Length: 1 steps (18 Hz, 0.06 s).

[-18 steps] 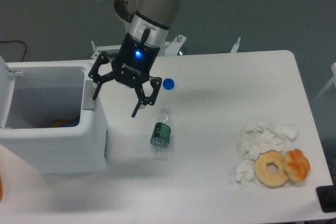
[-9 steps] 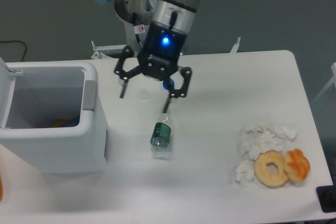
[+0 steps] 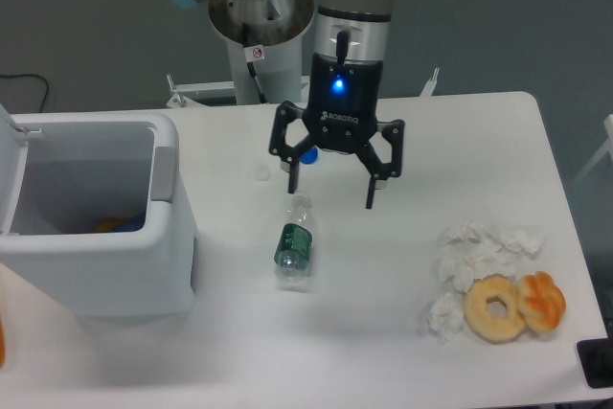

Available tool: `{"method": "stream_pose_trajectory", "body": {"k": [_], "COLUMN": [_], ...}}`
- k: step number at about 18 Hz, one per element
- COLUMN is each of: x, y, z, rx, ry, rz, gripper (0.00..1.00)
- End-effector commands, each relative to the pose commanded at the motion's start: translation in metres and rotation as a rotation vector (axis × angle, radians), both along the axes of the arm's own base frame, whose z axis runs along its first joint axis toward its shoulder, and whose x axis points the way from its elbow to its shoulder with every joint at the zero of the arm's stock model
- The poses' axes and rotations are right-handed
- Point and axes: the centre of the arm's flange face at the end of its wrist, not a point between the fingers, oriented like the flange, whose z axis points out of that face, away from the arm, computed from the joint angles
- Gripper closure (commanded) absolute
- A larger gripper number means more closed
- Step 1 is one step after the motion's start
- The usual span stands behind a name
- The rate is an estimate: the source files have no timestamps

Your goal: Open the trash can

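The trash can [image 3: 96,227] sits at the left edge of the surface [image 3: 431,141], its lid [image 3: 11,174] swung up and back on the far left side so that the box stands open from above. The grey push tab [image 3: 165,171] runs along the rim facing the middle of the surface. Something orange and blue lies at the bottom of the bin; what it is cannot be told. With the lid up like this, the opening appears done, which would explain why the arm is nowhere near the bin.

The tool [image 3: 332,182] hangs over the middle of the surface toward the back edge, pointing down, its two fingers spread wide. It holds nothing and touches nothing. A blue light glows on its body. A blue bottle cap [image 3: 307,152] shows just behind the finger nearer the bin, partly hidden.

A plastic bottle [image 3: 294,242] with a green label lies on its side between the bin and the tool's position, toward the front. A small clear cap-like ring [image 3: 262,172] rests near the tool's finger nearer the bin. Toward the front right corner lie crumpled tissues [image 3: 479,246], a doughnut [image 3: 495,307] and a second pastry [image 3: 541,301] touching it, likely rubbish waiting for the open bin.
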Motion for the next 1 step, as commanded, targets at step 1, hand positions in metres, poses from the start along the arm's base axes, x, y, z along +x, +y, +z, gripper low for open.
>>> {"method": "stream_pose_trajectory", "body": {"k": [1], "x": [0.0001], "y": [-0.0001], "z": [-0.0008], "rx": [-0.003], "ry": [0.005], "rz": [-0.009], "gripper": [0.00]}}
